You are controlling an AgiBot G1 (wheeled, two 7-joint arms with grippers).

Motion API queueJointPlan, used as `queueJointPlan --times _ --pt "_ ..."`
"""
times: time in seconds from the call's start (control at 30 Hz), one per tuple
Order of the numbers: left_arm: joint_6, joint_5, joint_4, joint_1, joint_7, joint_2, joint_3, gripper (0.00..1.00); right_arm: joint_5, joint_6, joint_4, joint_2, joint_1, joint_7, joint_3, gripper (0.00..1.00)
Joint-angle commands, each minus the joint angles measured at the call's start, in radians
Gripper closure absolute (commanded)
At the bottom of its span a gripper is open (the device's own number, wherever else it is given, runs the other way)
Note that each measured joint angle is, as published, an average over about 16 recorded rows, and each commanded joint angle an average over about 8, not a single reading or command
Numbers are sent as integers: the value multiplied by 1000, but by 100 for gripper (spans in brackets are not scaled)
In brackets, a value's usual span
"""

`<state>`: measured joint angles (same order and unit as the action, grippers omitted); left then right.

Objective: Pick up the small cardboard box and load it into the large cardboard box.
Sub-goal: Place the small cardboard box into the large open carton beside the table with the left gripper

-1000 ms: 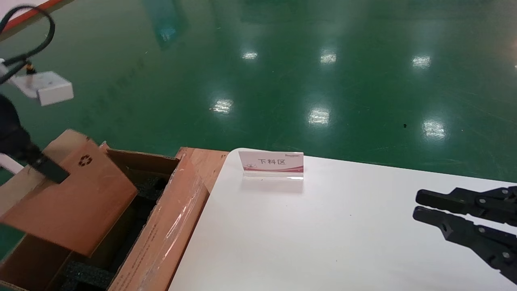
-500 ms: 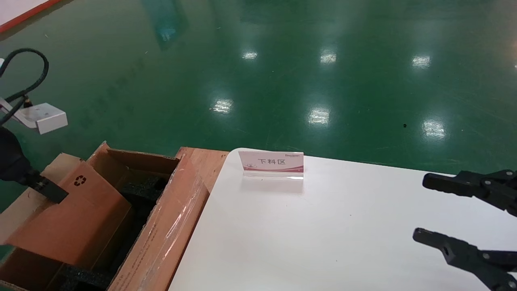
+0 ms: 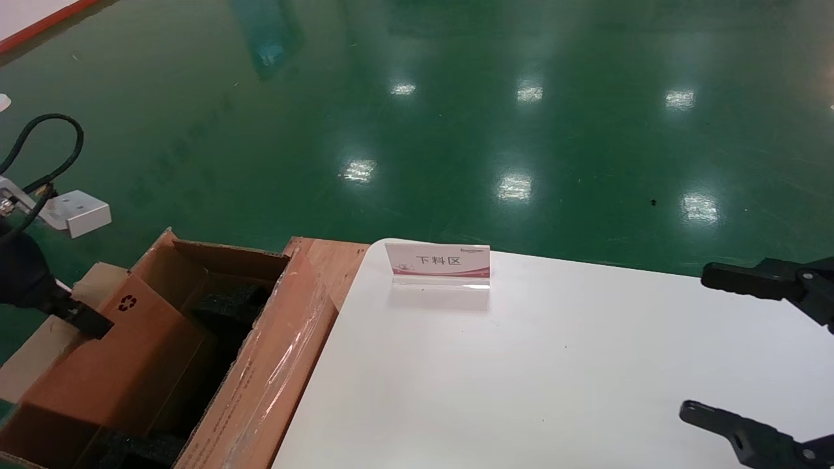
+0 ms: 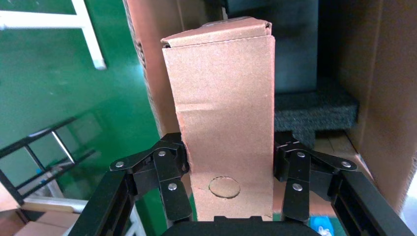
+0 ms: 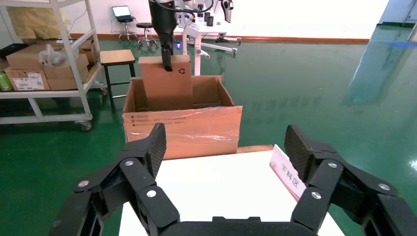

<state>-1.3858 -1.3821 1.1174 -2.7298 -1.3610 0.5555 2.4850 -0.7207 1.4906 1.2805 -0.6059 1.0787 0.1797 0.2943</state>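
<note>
Small cardboard box (image 3: pixel 117 355): slim brown carton with a black recycling mark, lower left of the head view. It stands on edge, partly sunk into the large cardboard box (image 3: pixel 273 371), its upper end above the rim.

Left claw (image 4: pixel 229 169): pinching the small cardboard box across its narrow width, one finger on each side, as the left wrist view shows. In the head view the claw sits at the middle of the carton's upper edge, far left of frame.

Large cardboard box: open carton in the lower left corner, black foam padding (image 3: pixel 231 306) inside, clear film (image 3: pixel 287 352) over the wall nearest the worktop (image 3: pixel 521 365).

Right claw (image 3: pixel 730 345): spread wide, holding nothing, over the worktop at the right edge of the head view; still opening.

Other items: a small sign stand (image 3: pixel 437 264) on the worktop's far edge, well apart from both cartons.

Risks, as judged from this position:
- The carton's lower end is hidden; it may land on a foam ledge rather than in a slot and wedge there tilted.
- The grip is near the middle of the upper edge, so the carton could pivot between the fingers if its lower edge drags.
- Released before it is seated, it could lean against a wall or tip outward.
- Further descent could bring the claw against a flap or rim.
</note>
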Motion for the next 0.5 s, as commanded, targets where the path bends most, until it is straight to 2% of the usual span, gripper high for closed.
queueJointPlan --times 0.03,0.5 --pt "15 -2 -9 16 3 5 0 100 0 0 0 0 0 0 0 0" --pt "68 -18 -80 103 15 37 11 100 1 0 0 0 0 0 1 0"
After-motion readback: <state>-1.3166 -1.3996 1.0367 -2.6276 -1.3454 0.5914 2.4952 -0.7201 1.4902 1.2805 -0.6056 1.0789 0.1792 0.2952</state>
